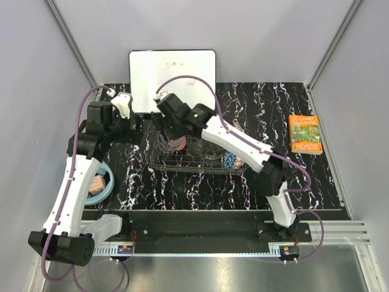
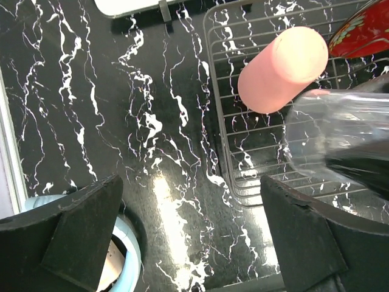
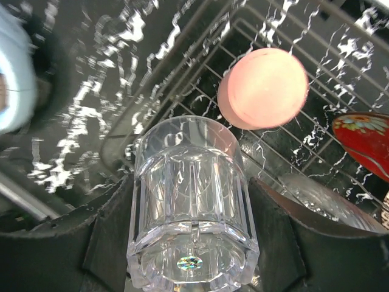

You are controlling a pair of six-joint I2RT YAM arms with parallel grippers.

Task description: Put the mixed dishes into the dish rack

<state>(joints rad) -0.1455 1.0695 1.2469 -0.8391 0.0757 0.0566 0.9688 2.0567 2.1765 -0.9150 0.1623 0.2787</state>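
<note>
The clear glass tumbler is showing faceted sides and a thick base, its base end turned toward the right wrist camera. The right claw is pinching it from both sides, holding it over the left end of the dish rack, just beside the pink plastic cup.

The one pink cup is sitting in the rack with its flat, closed base facing up. One red patterned bowl is lying in the rack beyond it, and one blue mosaic bowl is resting toward the rack's right end. There is a single wire rack, standing on the black marbled worktop.

The right arm is stretching across the rack from right to left, with its wrist bending down. The left arm is reaching up the left side, and its left claw is hanging spread and empty over bare worktop beside the rack's left edge.
</note>
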